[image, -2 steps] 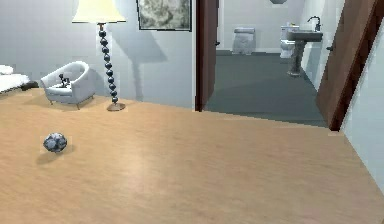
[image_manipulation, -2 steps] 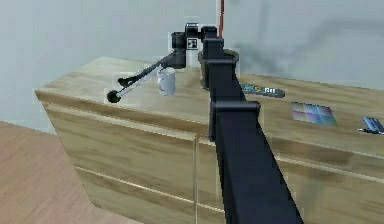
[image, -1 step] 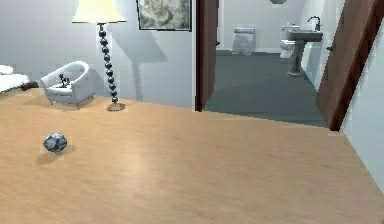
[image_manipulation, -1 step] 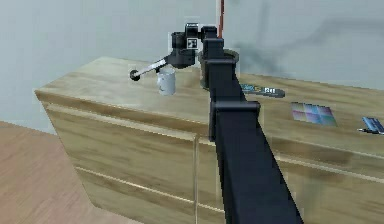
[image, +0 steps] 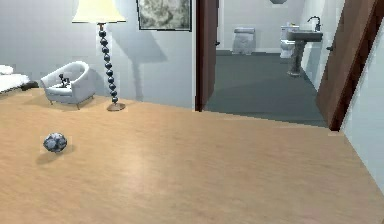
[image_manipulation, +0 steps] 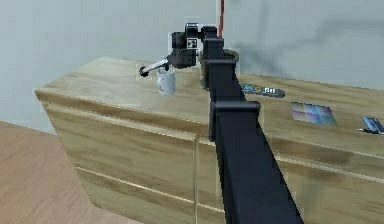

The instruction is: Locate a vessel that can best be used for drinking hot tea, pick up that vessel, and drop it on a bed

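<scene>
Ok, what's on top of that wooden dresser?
On the wooden dresser: a small pale cup-like thing at the tool, a brownish pot-like vessel, a dark remote, a flat colourful item and a small dark item. The arm covers part of the top.

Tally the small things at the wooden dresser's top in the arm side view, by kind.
Small pale vessel: 1
Dark remote-like bar: 1
Flat card-like items: 2
Brownish pot-like vessel: 1
Total: 5, all at the top of the dresser.

cup (image_manipulation: 167,84) | small, pale | upright | on wooden dresser (image_manipulation: 100,88) top
</scene>
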Robot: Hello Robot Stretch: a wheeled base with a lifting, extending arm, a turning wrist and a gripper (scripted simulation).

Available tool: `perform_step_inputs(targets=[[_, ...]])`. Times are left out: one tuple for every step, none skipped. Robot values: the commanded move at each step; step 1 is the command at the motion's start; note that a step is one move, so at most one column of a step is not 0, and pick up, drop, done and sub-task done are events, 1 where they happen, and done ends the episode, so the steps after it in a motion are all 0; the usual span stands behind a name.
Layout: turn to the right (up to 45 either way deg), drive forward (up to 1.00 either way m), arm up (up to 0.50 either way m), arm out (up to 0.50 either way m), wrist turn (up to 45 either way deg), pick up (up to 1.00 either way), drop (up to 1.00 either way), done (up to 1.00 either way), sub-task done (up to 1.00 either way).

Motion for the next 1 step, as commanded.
perform_step_inputs(targets=[[0.0, 0.00, -0.04, 0.00, 0.0, 0.00, 0.00, 0.00, 0.00]])
